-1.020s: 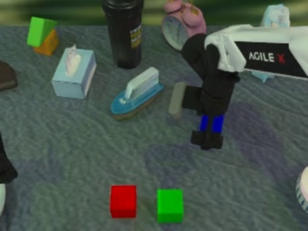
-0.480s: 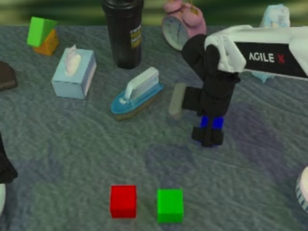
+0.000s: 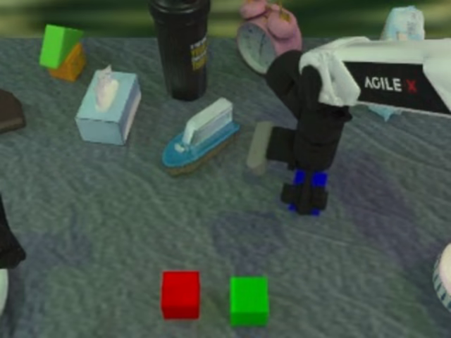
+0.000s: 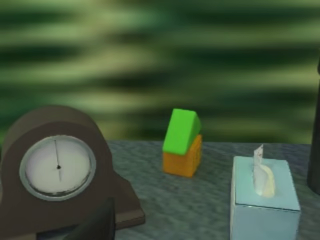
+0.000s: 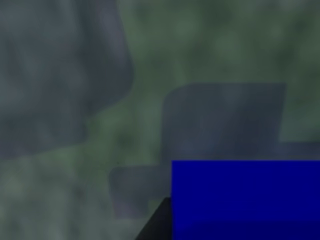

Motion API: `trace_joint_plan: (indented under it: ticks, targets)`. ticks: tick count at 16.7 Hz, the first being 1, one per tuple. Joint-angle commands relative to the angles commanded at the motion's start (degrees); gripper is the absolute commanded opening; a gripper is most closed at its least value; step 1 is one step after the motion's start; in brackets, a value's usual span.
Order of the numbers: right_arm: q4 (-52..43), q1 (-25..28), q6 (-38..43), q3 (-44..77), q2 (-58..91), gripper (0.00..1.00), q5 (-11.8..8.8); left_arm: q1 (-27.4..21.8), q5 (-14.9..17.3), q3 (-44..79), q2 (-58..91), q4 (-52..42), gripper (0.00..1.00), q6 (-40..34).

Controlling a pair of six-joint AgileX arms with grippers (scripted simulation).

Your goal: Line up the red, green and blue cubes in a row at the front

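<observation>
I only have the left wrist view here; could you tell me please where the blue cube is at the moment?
Observer: The blue cube sits between the fingers of the right gripper, right of the table's middle.
Operator: Thank you. Are the other two cubes placed?
Observer: The red cube and green cube stand side by side at the front, apart.
Operator: And my left arm?
Observer: It sits at the top view's left edge.
</observation>
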Motion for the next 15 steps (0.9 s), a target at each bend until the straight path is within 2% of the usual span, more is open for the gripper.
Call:
trace_joint_plan:
  ticks: [6, 15]
  targets:
    - [-2.1, 0.2, 0.7, 0.6, -2.0, 0.00, -0.6, 0.0, 0.0, 0.0, 0.0, 0.0, 1.00, 0.0]
    - [-14.1, 0.7, 0.6, 8.2, -6.5, 0.00, -0.6, 0.0, 0.0, 0.0, 0.0, 0.0, 1.00, 0.0]
